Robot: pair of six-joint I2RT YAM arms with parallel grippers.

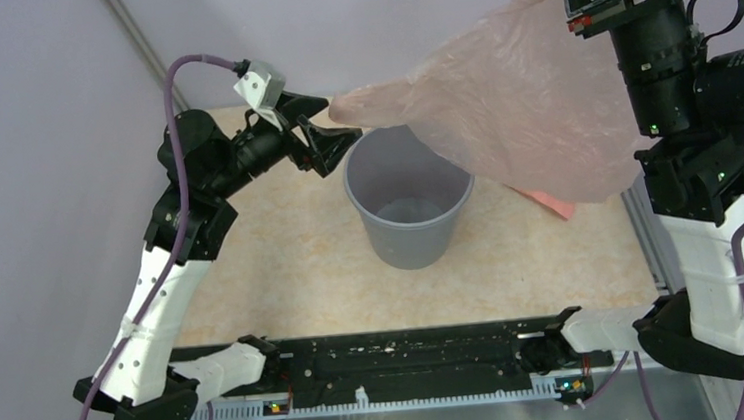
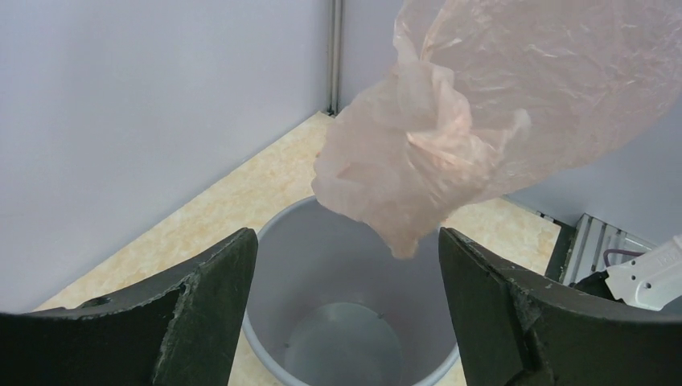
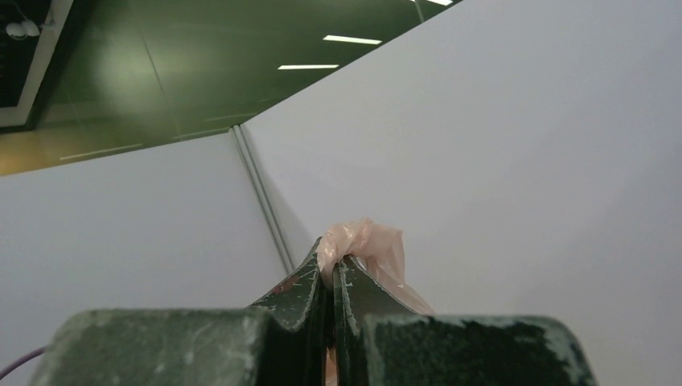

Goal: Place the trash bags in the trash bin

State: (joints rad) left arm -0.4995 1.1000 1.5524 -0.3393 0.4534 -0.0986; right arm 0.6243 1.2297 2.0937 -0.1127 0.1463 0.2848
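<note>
The trash bag (image 1: 511,109), thin translucent pale pink plastic, hangs stretched in the air from the top right down to the left. My right gripper (image 3: 334,261) is shut on a bunched corner of the trash bag (image 3: 366,241); its fingers are out of the top view. The bag's crumpled lower end (image 2: 402,169) dangles over the grey trash bin (image 1: 410,202), well above its rim (image 2: 265,233). My left gripper (image 1: 341,120) stands open at that end of the bag. In its wrist view the left gripper (image 2: 347,241) has both fingers apart from the plastic and holds nothing.
An opaque salmon-pink folded bundle (image 1: 548,202) lies on the table right of the bin, partly under the hanging bag. Pale walls close in at the left and back, with a metal post (image 1: 134,38) in the corner. A black rail (image 1: 389,354) runs along the near edge.
</note>
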